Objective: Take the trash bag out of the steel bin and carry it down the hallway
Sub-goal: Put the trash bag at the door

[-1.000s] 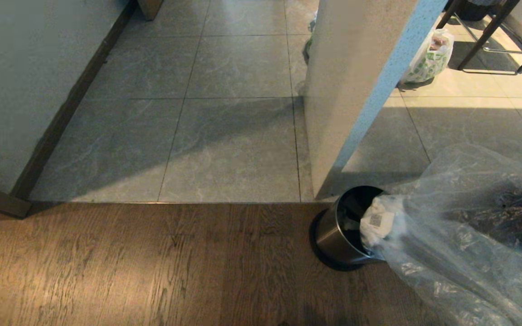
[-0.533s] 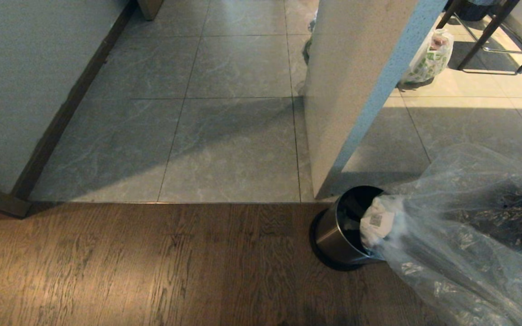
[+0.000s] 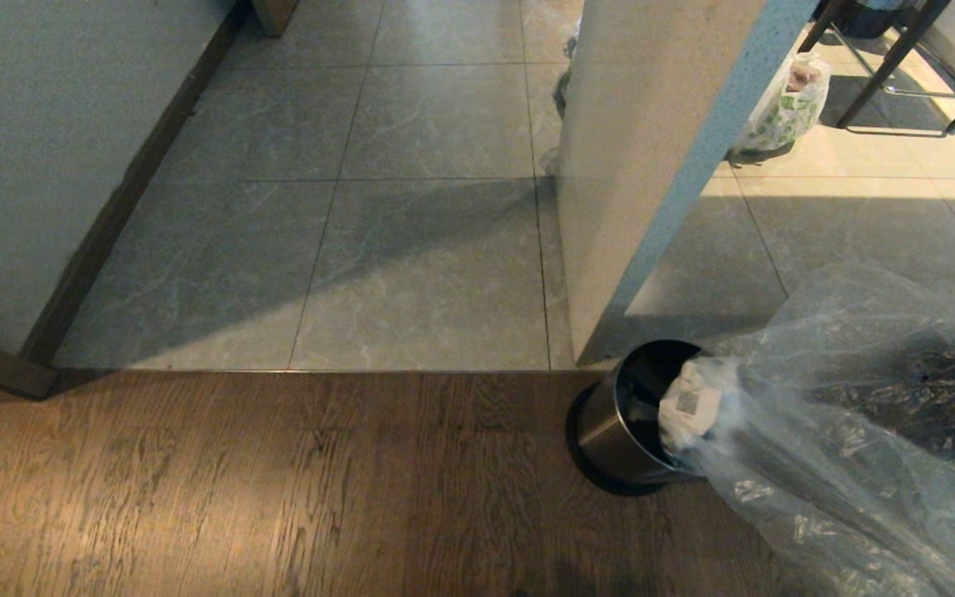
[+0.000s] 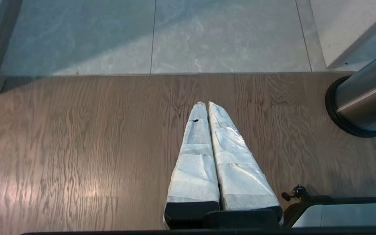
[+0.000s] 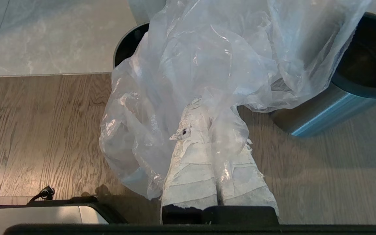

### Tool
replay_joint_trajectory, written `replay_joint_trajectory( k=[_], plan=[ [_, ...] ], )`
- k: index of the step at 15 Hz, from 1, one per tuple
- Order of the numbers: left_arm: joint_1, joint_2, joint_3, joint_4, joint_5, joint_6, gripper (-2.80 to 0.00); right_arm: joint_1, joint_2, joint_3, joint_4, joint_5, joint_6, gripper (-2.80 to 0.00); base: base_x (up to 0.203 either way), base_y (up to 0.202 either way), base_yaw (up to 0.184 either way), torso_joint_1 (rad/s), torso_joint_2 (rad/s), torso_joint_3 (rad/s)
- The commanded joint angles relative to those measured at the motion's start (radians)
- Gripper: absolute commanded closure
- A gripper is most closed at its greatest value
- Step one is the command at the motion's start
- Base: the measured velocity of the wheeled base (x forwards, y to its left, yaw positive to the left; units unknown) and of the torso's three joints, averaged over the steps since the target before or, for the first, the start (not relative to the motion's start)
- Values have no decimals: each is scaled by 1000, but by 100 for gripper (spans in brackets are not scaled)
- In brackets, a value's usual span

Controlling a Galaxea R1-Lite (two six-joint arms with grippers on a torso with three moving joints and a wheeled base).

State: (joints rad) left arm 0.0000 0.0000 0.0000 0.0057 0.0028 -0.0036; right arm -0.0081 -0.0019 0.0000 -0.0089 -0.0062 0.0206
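The right gripper (image 5: 209,127) has its jaws clenched on a gathered fold of the trash bag (image 3: 842,431), and that thin clear film billows out wide around the padded fingers (image 5: 191,169). The bag's lower end dips over the rim of the steel bin (image 3: 610,431), where a white paper scrap (image 3: 689,406) with a printed code shows through the plastic. The bin stands on the wooden floor (image 3: 237,481), right at the edge of the grey tiles of the hallway (image 3: 411,207).

This bag looks very light and completely limp: crinkly, slick film with little inside, so it should drape and swing rather than hold any shape. A pinch on a bunched handful near the mouth seems the sound hold; a single layer could slip out or tear. How much film is actually trapped between the jaws is hard to judge, since the plastic veils the tips.

The left gripper (image 4: 207,104) hangs idle over the wooden floor beside the bin, jaws pressed together on nothing. A second steel bin (image 5: 354,78) sits near, under the draped film.
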Motion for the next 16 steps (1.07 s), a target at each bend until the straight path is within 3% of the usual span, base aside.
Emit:
replay_joint_trajectory(
  k=[1,16],
  plan=[
    [0,0,0,0,0,-3,0,0,2,2,0,0,1,0,0,0,0,0,0,0],
    [0,0,0,0,0,1,0,0,2,2,0,0,1,0,-192,0,-1,2,2,2]
  ],
)
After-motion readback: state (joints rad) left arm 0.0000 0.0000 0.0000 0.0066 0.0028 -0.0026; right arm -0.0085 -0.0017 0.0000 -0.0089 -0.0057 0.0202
